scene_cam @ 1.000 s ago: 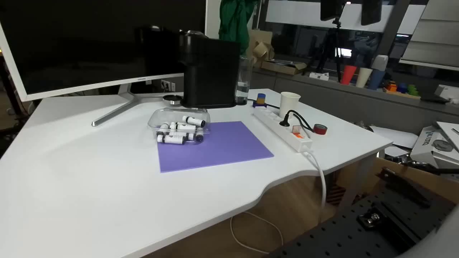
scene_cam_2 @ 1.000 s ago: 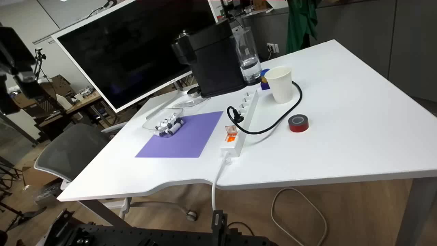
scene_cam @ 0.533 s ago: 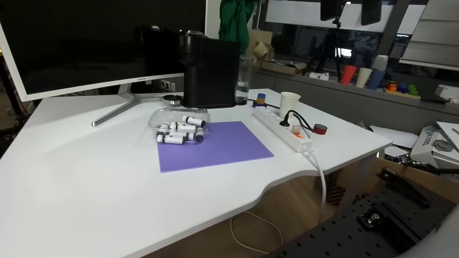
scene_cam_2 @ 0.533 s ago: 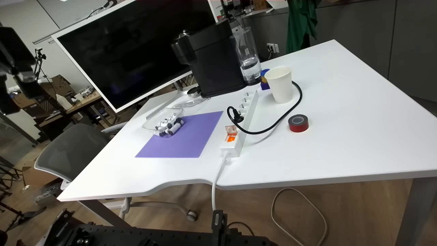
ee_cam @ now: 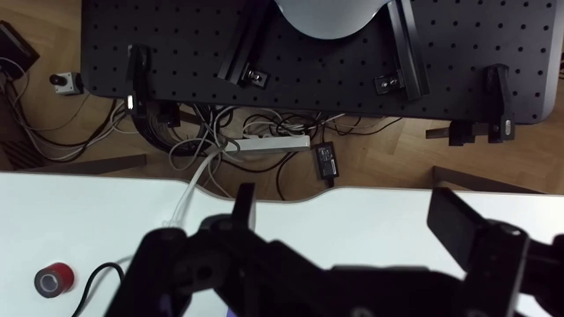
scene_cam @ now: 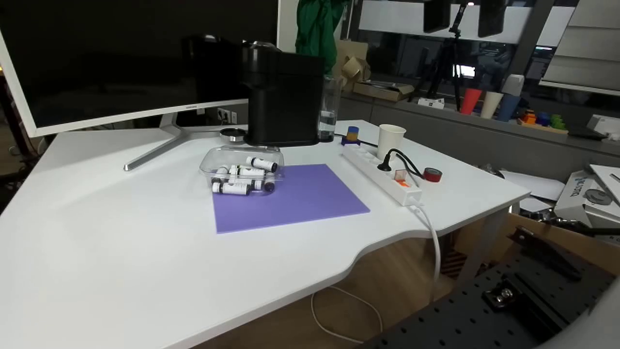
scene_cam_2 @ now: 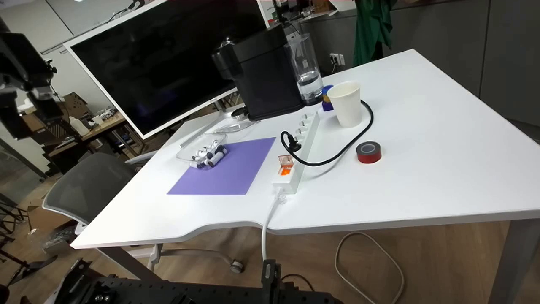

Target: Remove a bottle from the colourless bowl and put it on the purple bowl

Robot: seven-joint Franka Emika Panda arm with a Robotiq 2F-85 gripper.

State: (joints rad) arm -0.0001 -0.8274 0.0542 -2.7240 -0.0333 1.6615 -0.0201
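Several small white bottles with dark caps, such as this bottle (scene_cam: pixel 262 164), lie heaped in the colourless bowl (scene_cam: pixel 213 158), a see-through container. Both also show in an exterior view, the bowl (scene_cam_2: pixel 182 158) and a bottle (scene_cam_2: pixel 217 157). The bowl stands at the back left corner of the purple bowl (scene_cam: pixel 300 198), a flat purple sheet, partly overlapping it. Only a sliver of the purple sheet (ee_cam: pixel 230 313) shows in the wrist view. My gripper (ee_cam: pixel 346 215) is open and empty, high above the table and well away from the bottles. It shows at the top of an exterior view (scene_cam: pixel 464 18).
A black coffee machine (scene_cam: pixel 286 97) and a large monitor (scene_cam: pixel 121 58) stand behind the bowl. A white power strip (scene_cam: pixel 380 177) with a black cable, a paper cup (scene_cam: pixel 390 139) and red tape (scene_cam: pixel 432 174) are right of the sheet. A tall clear tank (scene_cam_2: pixel 310 80) adjoins the machine.
My gripper has shifted slightly, to the left and a little down in one exterior picture and to the right in another. The bottles, bowl and purple sheet have not moved.
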